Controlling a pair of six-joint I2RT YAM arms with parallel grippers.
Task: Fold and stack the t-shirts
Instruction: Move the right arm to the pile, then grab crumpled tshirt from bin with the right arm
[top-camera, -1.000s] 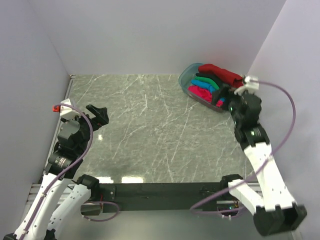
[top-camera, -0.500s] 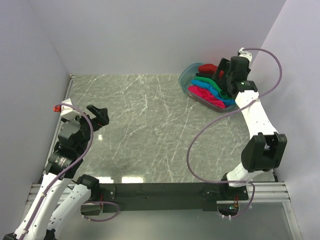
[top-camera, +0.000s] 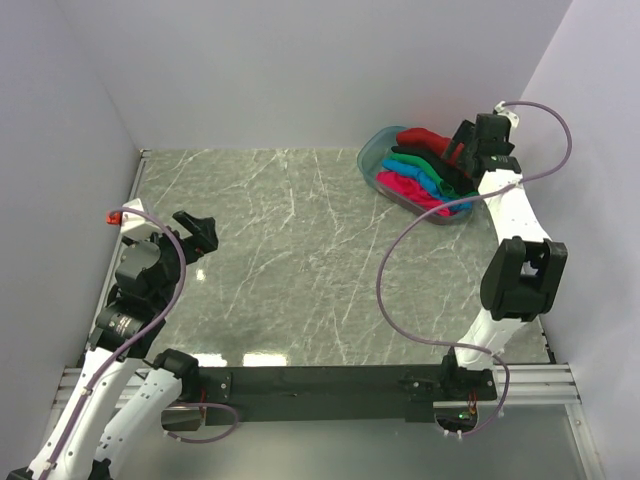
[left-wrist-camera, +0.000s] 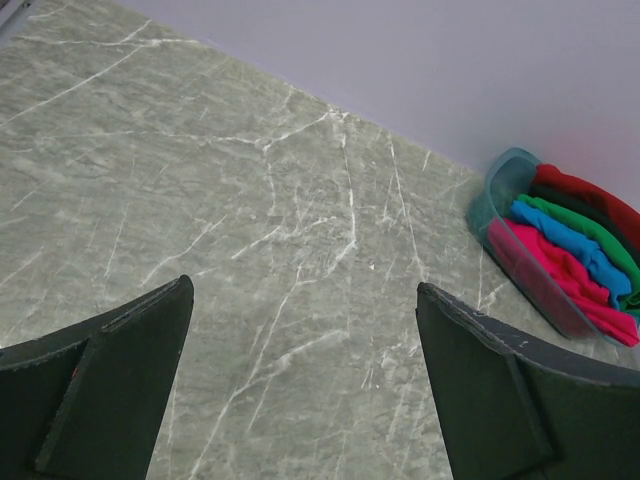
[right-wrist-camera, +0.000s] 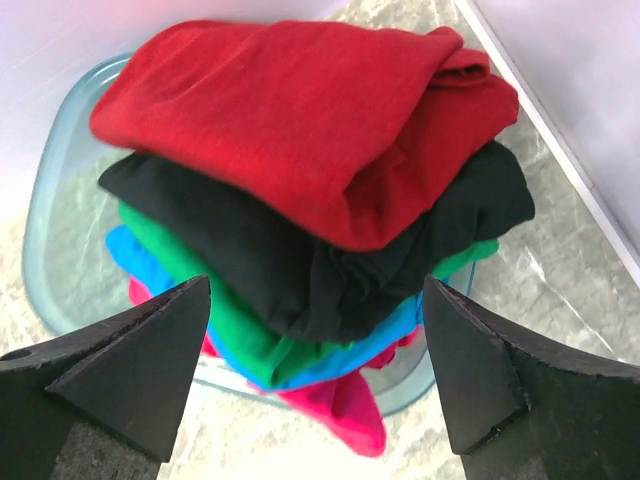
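Plainly the t-shirts (right-wrist-camera: 300, 200) are soft, light cloth: they will sag, drape and slide over one another, with no stiffness to lever against. All five lie heaped in the clear bluish tub (right-wrist-camera: 60, 130) at the far right corner of the surface (top-camera: 300, 260), close to the walls. The dark red shirt (right-wrist-camera: 300, 110) is on top, bunched into a thick roll. Under it come the black shirt (right-wrist-camera: 420, 230), the green shirt (right-wrist-camera: 225, 335), the bright blue shirt (right-wrist-camera: 375, 340) and, lowest, the hot pink shirt (right-wrist-camera: 345, 410), whose edge spills over the tub's rim. Whether they are loosely folded or merely wadded is hard to say from these views.

The right hand (right-wrist-camera: 315, 300) hovers just above the heap, fingers spread wide and gripping nothing, with the red and black shirts framed between them. The best hold, I judge, is a pinch on the plump rolled edge of the red one, deep enough to catch a good thickness of cloth but not the black layer beneath. A shallow nip would likely slip off, and too deep a one could drag the neighbours or the light tub along. The left hand (left-wrist-camera: 305, 300) is well apart at the near left, likewise wide open and empty.
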